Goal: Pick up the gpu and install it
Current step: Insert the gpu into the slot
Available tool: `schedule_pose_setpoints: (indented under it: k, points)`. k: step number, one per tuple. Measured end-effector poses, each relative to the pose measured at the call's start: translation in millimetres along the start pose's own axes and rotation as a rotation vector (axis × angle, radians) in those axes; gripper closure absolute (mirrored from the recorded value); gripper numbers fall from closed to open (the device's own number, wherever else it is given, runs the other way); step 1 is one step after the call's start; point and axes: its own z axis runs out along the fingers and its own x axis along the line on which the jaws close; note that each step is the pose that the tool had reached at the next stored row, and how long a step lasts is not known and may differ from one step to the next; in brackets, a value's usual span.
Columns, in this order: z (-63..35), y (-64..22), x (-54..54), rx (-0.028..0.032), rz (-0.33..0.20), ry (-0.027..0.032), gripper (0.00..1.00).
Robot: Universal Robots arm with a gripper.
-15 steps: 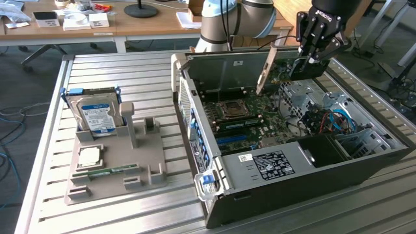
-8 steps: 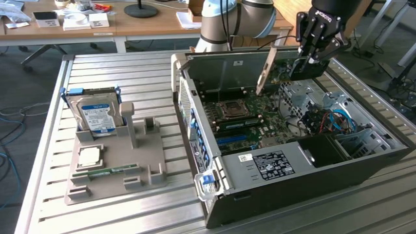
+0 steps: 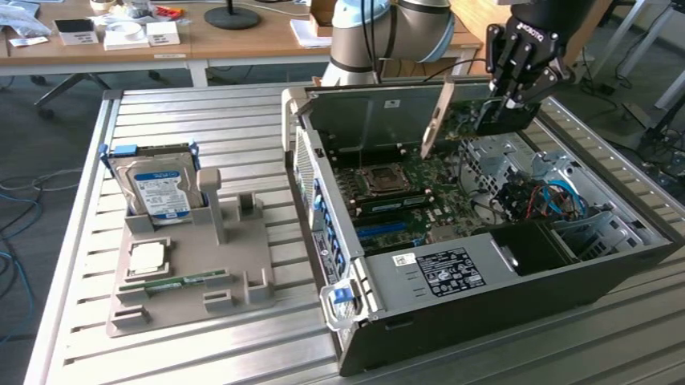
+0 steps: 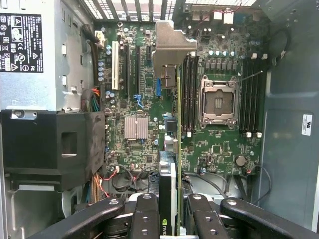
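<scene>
Gpu (image 3: 498, 120) hangs above the open computer case (image 3: 482, 277), pinched upright between the fingers of the end effector (image 3: 517, 95). Its silver bracket (image 3: 437, 120) points toward nine o'clock in the exterior view. The slatted worktop (image 3: 192, 112) carries the case. Under the gpu lies the motherboard (image 4: 149, 99), with a black shroud (image 4: 50, 144) and bundled cables (image 4: 99, 184) crowding one side. At nine o'clock from the case, a grey holder (image 3: 192, 265) bears a hard drive (image 3: 160, 188) and a memory stick (image 3: 176, 282).
</scene>
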Motion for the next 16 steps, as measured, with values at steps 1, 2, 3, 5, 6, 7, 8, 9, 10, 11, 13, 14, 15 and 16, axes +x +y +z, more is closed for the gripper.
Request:
schedule_pose_setpoints:
  k: [1, 2, 3, 5, 6, 7, 8, 9, 10, 11, 13, 14, 15, 16]
  points:
    - [0.7, 0.0, 0.0, 0.0, 0.0, -0.0001, 0.73]
    - [1.4, 0.0, 0.0, 0.0, 0.0, 0.0, 0.73]
    - [2.2, 0.0, 0.0, 0.0, 0.0, 0.0, 0.73]
    - [3.7, 0.1, 0.1, 0.0, 0.0, 0.0, 0.73]
    - [4.6, 0.1, 0.1, 0.0, 0.0, -0.0001, 0.73]
    - [5.6, 0.1, 0.1, 0.0, 0.0, -0.0001, 0.73]
    - [6.5, 0.2, 0.2, 0.0, 0.0, -0.0001, 0.73]
    - [7.5, 0.2, 0.2, 0.0, 0.0, -0.0001, 0.73]
    - [8.2, 0.2, 0.2, 0.0, 0.0, 0.0, 0.73]
    - [8.5, 0.2, 0.2, 0.0, 0.0, 0.0001, 0.73]
    - [8.5, 0.2, 0.2, -0.0001, 0.0, 0.0002, 0.73]
    - [8.6, 0.2, 0.2, 0.0, 0.0, 0.0, 0.73]
    - [8.6, 0.2, 0.2, 0.0, 0.0, 0.0, 0.73]
    - [8.6, 0.2, 0.2, 0.0, 0.0, 0.0, 0.73]
